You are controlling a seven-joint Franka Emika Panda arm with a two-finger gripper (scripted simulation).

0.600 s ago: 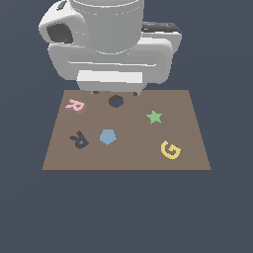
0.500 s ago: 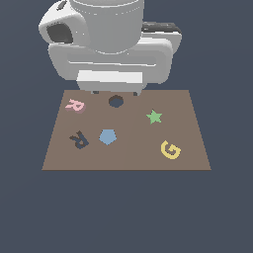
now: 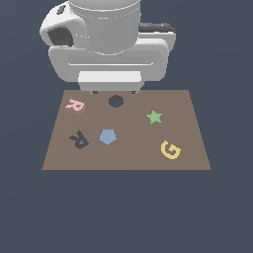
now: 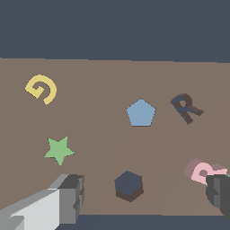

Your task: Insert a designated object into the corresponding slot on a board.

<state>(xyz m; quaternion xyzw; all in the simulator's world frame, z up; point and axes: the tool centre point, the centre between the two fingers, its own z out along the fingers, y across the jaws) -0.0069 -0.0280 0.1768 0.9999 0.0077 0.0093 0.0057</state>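
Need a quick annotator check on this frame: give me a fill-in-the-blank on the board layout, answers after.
1. The pink R block lies on the ____ board.
2. The dark R-shaped slot is ____, with no block in it.
3. Next to the slot sits a blue ____.
4. The yellow piece is shaped like the letter ____.

Answers: brown; empty; pentagon; G

Pale pink R [image 3: 75, 105], navy R recess [image 3: 79, 140], brown board [image 3: 188, 133], yellow G [image 3: 170, 149].
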